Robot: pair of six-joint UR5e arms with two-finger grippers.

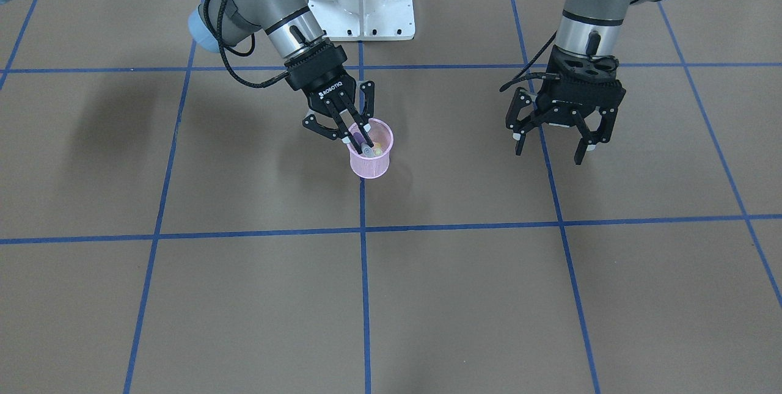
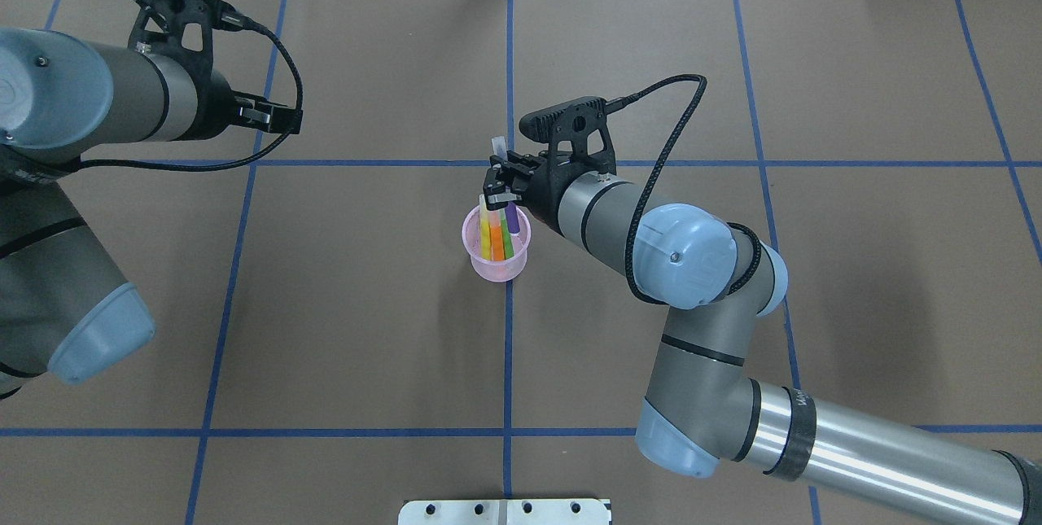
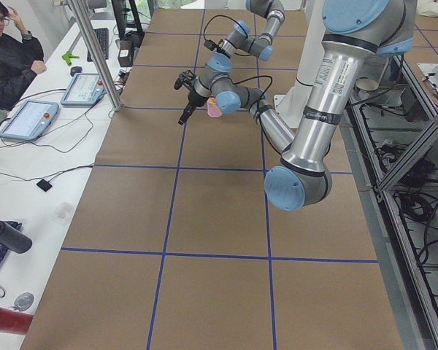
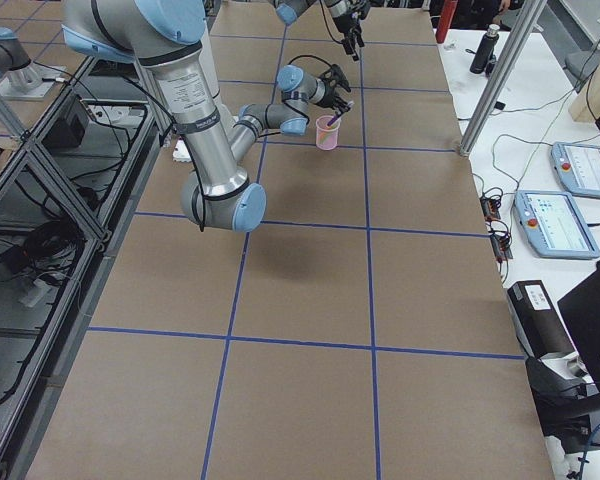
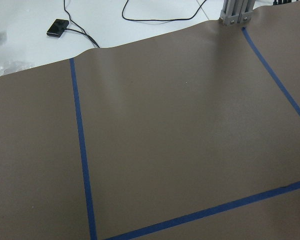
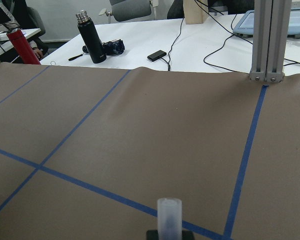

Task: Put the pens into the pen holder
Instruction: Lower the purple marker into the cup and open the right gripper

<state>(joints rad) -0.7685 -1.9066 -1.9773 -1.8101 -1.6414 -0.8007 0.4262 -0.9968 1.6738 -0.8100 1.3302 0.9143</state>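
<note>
Three pens (image 2: pixel 496 240) in pen holder (image 2: pixel 498 269); right gripper (image 2: pixel 498 193) clamps purple pen (image 2: pixel 514 220); left gripper (image 1: pixel 548 153) spread, empty

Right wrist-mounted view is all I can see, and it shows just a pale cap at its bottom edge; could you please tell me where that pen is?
Observer: The right gripper holds the purple pen, and the pen's lower end is already inside the pen holder.
Operator: Thank you. Are any other pens in there?
Observer: Yes, the yellow pen, the orange pen and the green pen stand in it side by side.
</note>
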